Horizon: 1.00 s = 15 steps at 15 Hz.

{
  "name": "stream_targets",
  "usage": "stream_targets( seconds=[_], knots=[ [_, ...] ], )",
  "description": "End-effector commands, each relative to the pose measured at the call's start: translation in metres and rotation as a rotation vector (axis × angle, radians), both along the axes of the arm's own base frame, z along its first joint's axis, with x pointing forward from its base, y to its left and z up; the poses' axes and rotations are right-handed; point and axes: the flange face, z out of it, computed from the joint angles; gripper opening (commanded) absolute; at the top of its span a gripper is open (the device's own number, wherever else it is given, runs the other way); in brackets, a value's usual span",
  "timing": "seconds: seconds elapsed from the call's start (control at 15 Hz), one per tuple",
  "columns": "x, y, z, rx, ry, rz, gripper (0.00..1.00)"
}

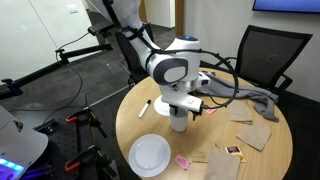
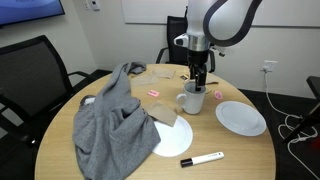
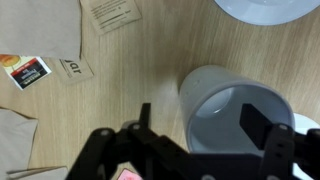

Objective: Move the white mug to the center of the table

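Observation:
The white mug (image 1: 178, 122) stands upright on the round wooden table (image 1: 160, 128), near its middle in both exterior views (image 2: 192, 100). In the wrist view the mug (image 3: 215, 100) is seen from above and looks empty. My gripper (image 3: 200, 120) is open right over it. One finger is outside the mug's wall and the other hangs over its opening. In both exterior views the gripper (image 1: 180, 105) points straight down onto the mug's rim (image 2: 197, 82). I cannot tell if a finger touches the wall.
A flat white plate (image 2: 241, 117) lies close beside the mug, also in the wrist view (image 3: 265, 8). A grey cloth (image 2: 115, 125), a small white disc (image 2: 172, 138), a marker (image 2: 203, 159), brown napkins (image 1: 250, 135) and paper packets (image 3: 115, 15) lie on the table. Chairs stand around it.

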Motion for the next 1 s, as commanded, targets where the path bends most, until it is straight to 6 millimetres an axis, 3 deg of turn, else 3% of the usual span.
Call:
stream_targets(
  seconds=[0.0,0.53,0.93],
  knots=[
    [0.009,-0.001,-0.005,-0.003,-0.010,0.000,0.58],
    [0.015,0.005,-0.018,0.008,-0.002,0.007,0.00],
    [0.025,-0.007,-0.009,-0.012,-0.010,-0.028,0.03]
  ],
)
